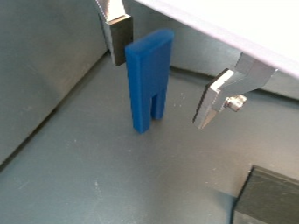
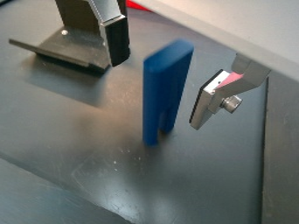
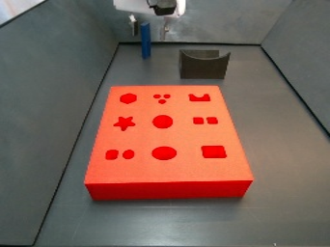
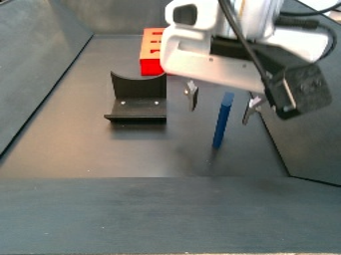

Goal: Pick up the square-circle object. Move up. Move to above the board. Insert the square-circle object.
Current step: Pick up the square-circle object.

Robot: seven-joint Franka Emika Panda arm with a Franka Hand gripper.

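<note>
The square-circle object (image 1: pixel 149 80) is a slim blue bar with a matte, plastic-looking surface, standing upright on the dark grey floor (image 1: pixel 105 175); in a wrist view a narrow slot runs up from its foot, splitting the lower end into two legs. It stands between the fingers of the gripper (image 1: pixel 163 74), which are spread wide: one flat silver finger (image 1: pixel 117 39) with its dark pad sits just beside the bar's upper edge (whether it touches I cannot tell), while the other finger (image 1: pixel 216 98) stands clearly apart from it. So the gripper is open around the bar and pinches nothing. A side view shows the same, the blue bar (image 4: pixel 222 120) upright under the white gripper (image 4: pixel 220 103), fingers down on either side. Near the bar is the fixture (image 4: pixel 138 100), a dark L-shaped bracket on its base plate. Well apart from both, the board (image 3: pixel 165 140) lies flat, a thick red slab with cut-out holes: star, circles, squares and others.
</note>
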